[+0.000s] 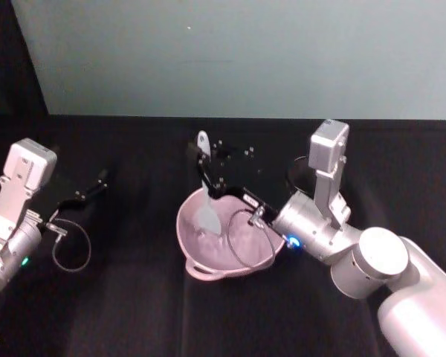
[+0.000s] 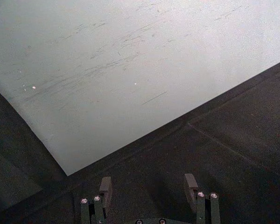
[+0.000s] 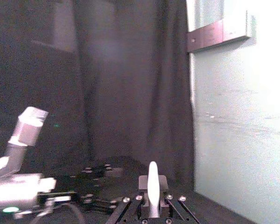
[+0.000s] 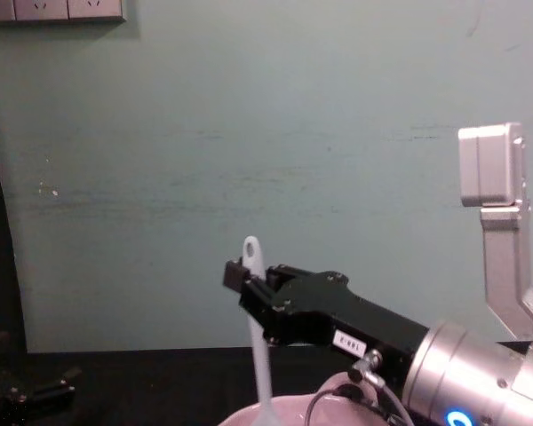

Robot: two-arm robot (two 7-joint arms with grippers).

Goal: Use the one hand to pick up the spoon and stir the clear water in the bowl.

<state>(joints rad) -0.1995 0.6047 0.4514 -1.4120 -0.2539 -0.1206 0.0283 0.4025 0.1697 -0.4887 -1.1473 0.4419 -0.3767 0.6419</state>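
Standing nearly upright at frame centre, the spoon [image 1: 207,216] is dipping its scoop into the bowl [image 1: 208,272] on the black surface [image 1: 134,312], the right pincer [image 1: 204,169] pinching its handle, while the left pincer [image 1: 98,181] is hanging spread at middle left.

You're in a robot lab or test room. A bare, scuffed pale green wall [image 4: 249,133] backs the workspace, with white wall plates [image 4: 67,9] set high on it and a surface-mounted strip [image 3: 217,35] fixed to its face. At the foot of the wall runs a table [image 1: 134,320] draped in plain black cloth. A dark curtain [image 3: 121,84] hangs beside the wall, meeting it at its edge. In front of the wall, two silver machine arms reach over the cloth: the left arm [image 1: 15,216] with an exposed cable loop [image 1: 70,249], and the right arm [image 1: 379,268] with a lit blue indicator [image 1: 293,242].
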